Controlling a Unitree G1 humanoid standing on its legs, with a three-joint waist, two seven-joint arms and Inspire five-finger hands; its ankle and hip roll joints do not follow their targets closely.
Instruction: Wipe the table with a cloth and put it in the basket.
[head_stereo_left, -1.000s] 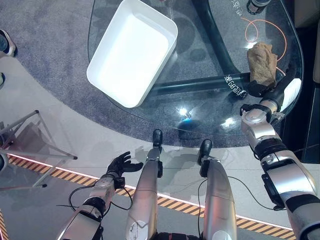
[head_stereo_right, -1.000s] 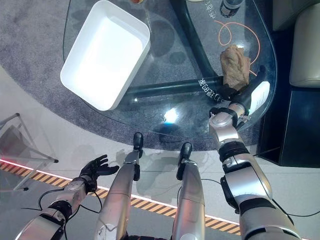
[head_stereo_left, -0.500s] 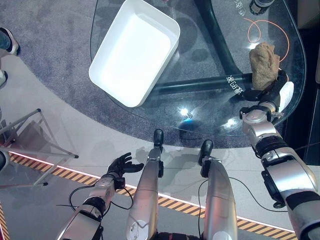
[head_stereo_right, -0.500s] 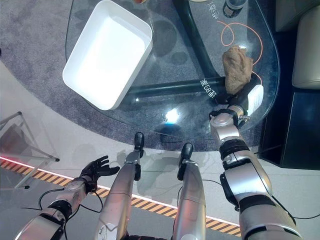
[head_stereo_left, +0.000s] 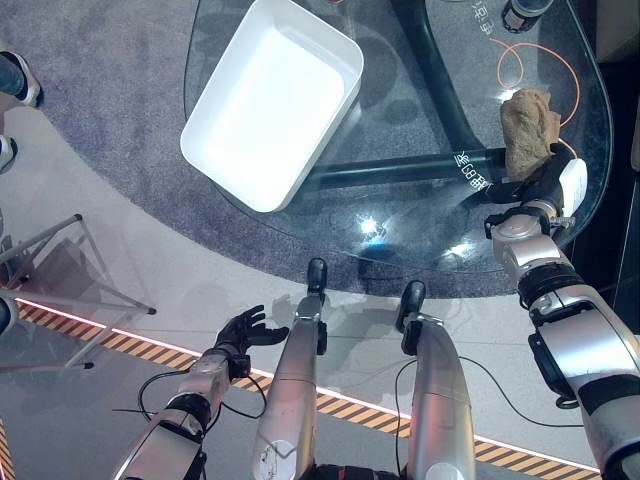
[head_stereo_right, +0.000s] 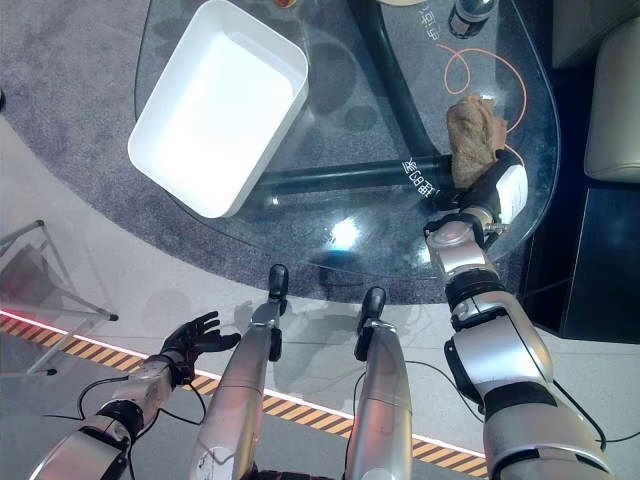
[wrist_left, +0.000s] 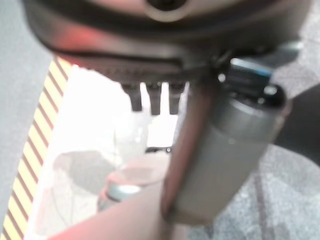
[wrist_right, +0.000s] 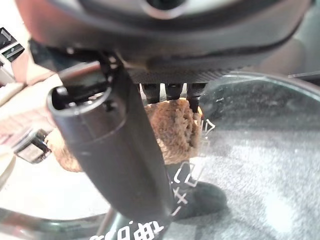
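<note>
No words can be read for sure. Small white print (head_stereo_left: 471, 170) sits on the dark bar (head_stereo_left: 380, 172) under the glass desk (head_stereo_left: 400, 235), too tiny to make out. More white marks (head_stereo_left: 484, 10) at the far desk edge, next to a bottle (head_stereo_left: 522, 10), also can't be read. No nos. or signs.

left hand (head_stereo_left: 243, 328) low, fingers spread, right hand (head_stereo_left: 548, 182) extended
</note>
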